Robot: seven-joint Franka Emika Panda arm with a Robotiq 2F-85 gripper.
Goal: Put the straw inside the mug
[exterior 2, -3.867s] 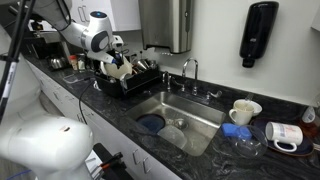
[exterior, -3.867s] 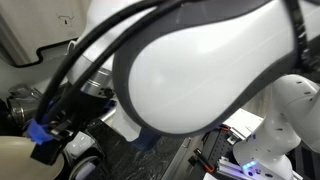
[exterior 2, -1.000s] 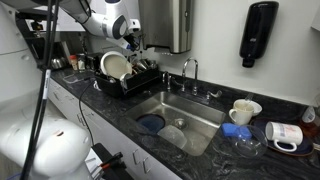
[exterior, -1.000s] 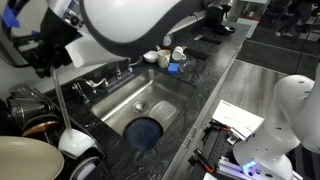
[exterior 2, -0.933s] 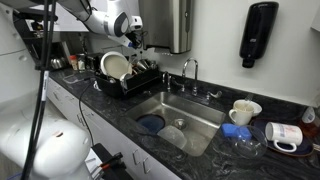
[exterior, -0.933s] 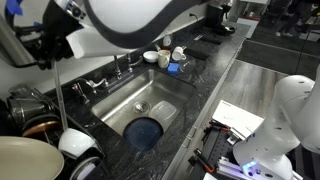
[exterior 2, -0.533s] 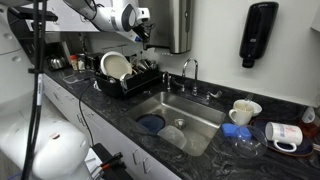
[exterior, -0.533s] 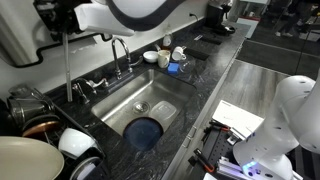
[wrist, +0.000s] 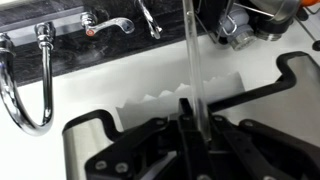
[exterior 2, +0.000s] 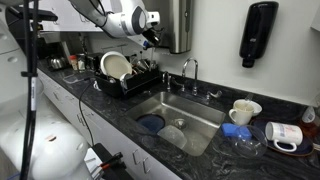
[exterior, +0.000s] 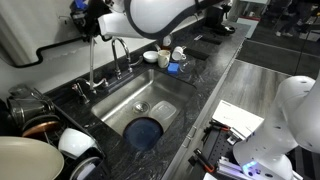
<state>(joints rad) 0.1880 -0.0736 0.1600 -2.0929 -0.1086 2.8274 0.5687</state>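
Observation:
My gripper (exterior: 92, 32) hangs high over the counter's back edge, to the left of the faucet (exterior: 118, 50), shut on the top of a long clear straw (exterior: 92, 62) that points straight down. The wrist view shows the straw (wrist: 190, 50) pinched between the black fingers of the gripper (wrist: 190, 116). In an exterior view the gripper (exterior 2: 150, 40) is between the dish rack and the sink. A cream mug (exterior 2: 243, 110) stands upright on the counter past the sink, with a white mug (exterior 2: 284, 135) on its side beside it. These mugs (exterior: 160, 55) are far from the gripper.
The steel sink (exterior: 165, 95) holds a blue plate (exterior: 145, 132). A dish rack (exterior 2: 125, 75) with plates stands by the sink. A steel dispenser (exterior 2: 165, 22) and a black soap dispenser (exterior 2: 260, 35) hang on the wall. A small blue object (exterior: 172, 68) lies by the mugs.
The gripper has carried the straw up and sideways, from above the dish rack toward the faucet. It first closed on the straw.

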